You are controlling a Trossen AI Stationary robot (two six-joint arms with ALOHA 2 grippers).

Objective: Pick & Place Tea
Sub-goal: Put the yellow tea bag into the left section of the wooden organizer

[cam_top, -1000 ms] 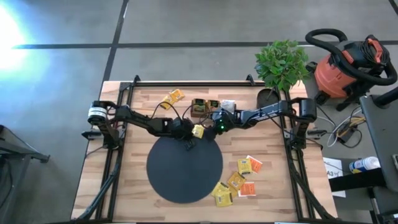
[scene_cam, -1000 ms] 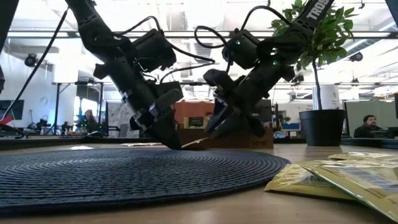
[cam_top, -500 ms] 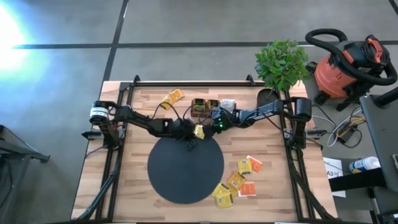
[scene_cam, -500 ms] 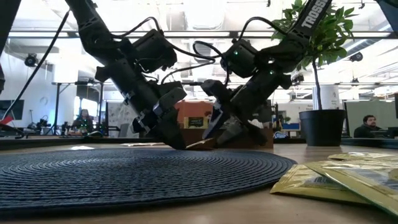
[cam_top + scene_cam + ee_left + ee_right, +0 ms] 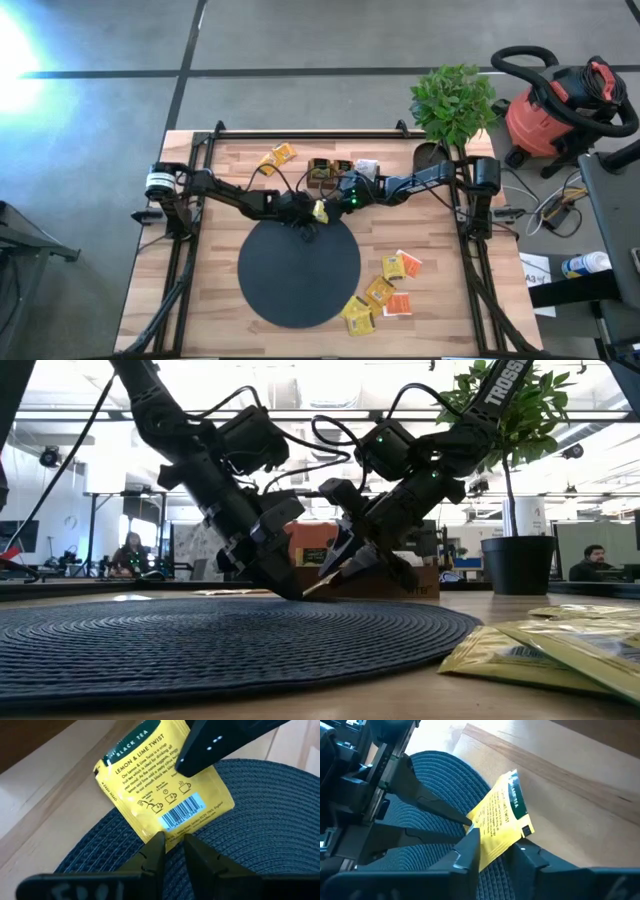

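Two end effectors, one sachet
Left end effector pinches and right end effector closes on the yellow square paper tea sachet tilted at the black woven disc's far edge.

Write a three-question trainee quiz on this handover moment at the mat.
1. True or false: both grippers grip the same yellow sachet.
2. The sachet sits over which part of the black mat: A) far edge, B) centre, C) near edge?
3. What stands at the table's far right corner?

Key:
1. False: the left gripper holds one edge, the right gripper is still closing on another.
2. A.
3. A potted plant.
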